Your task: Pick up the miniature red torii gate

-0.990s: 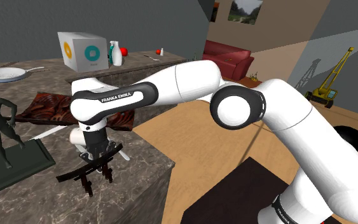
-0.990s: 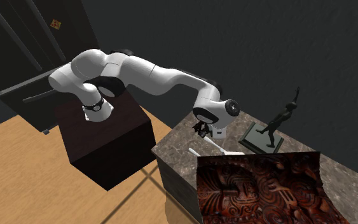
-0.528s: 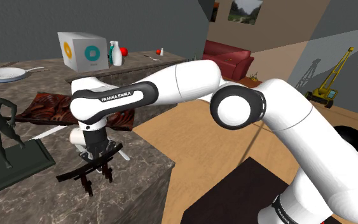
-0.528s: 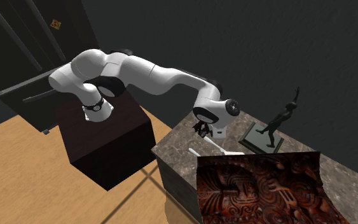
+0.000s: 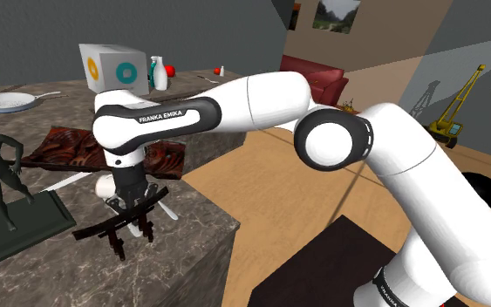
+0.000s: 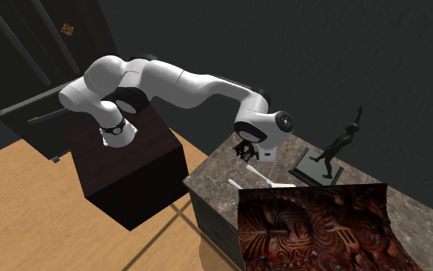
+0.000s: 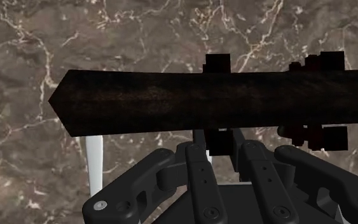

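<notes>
Shoulder view: even, moderately bright light, with a soft sheen on the white arm [image 5: 261, 100].
Second exterior view: dim, walls near black, wooden floor [image 6: 22, 200] warmly lit.
Wrist view: flat light on the marble counter [image 7: 139, 32]; torii gate [image 7: 171, 102] renders almost black.

Room: worktop [image 5: 201, 216] of brown marble with pale veins and a square corner; the same stone carries on along a further stretch behind. Floor [image 5: 261, 187]: light wood boards, warm tan. Far end: red sofa [image 5: 315, 77] against a tan wall [image 5: 383, 61], with a landscape picture [image 5: 337, 16] hung above it. Grey walls [image 5: 43, 26] elsewhere. Yellow crane model [image 5: 455, 109] near the shoulder view's right edge. Second exterior view: dark panelled doors [image 6: 30, 54] at upper left, dark grey wall [image 6: 322, 61] beyond the worktop. Light even.
</notes>
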